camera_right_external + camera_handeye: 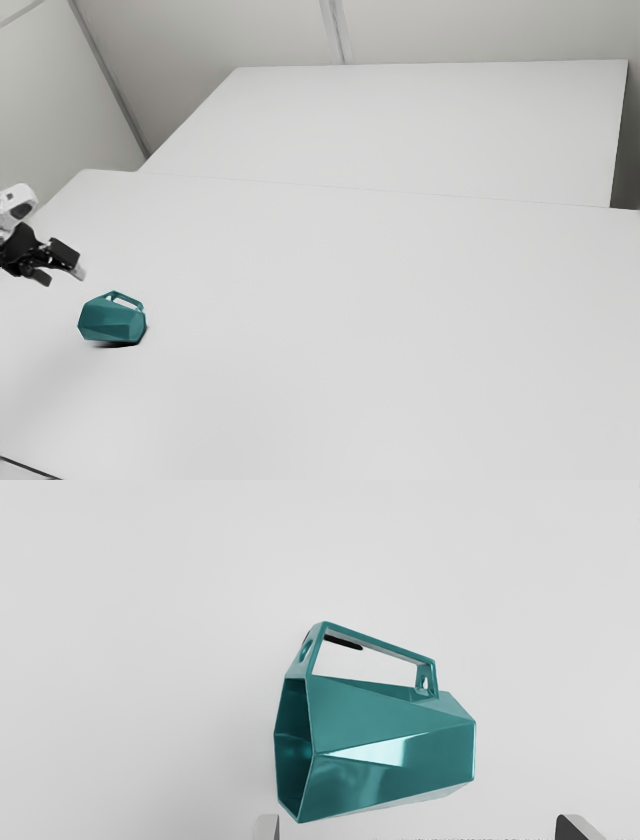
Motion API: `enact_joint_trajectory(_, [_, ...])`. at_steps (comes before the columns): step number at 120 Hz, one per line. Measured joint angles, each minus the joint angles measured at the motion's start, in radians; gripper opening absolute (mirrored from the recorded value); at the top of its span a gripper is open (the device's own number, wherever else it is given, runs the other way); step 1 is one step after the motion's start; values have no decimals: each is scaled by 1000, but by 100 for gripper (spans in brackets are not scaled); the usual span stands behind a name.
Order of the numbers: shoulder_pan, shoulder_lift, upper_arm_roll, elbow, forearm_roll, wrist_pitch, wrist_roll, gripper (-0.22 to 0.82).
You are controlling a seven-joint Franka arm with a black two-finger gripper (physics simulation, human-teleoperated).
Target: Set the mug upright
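Teal faceted mug (390,740) with an angular handle, lying on its side on the white table (380,330)

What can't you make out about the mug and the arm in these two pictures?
- Bottom of the mug's inside: wrist view, hidden by its own wall.
- The side lying against the table: both views, hidden by the mug's body.
- Most of the arm: exterior view, cut off by the left edge.
- Rest of the end effector behind its fingertips: wrist view, cut off by the bottom edge.
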Motion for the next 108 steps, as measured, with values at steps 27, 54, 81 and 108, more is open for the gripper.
enact_joint_trajectory(27, [20,0,-3,-74,-22,34,113,60])
enact_joint_trajectory(54, [79,35,-4,-83,-26,46,194,60])
enact_joint_trajectory(81, [83,98,-4,-80,-27,80,252,60])
enact_joint_trajectory(108, [88,140,-13,-78,-37,118,292,60])
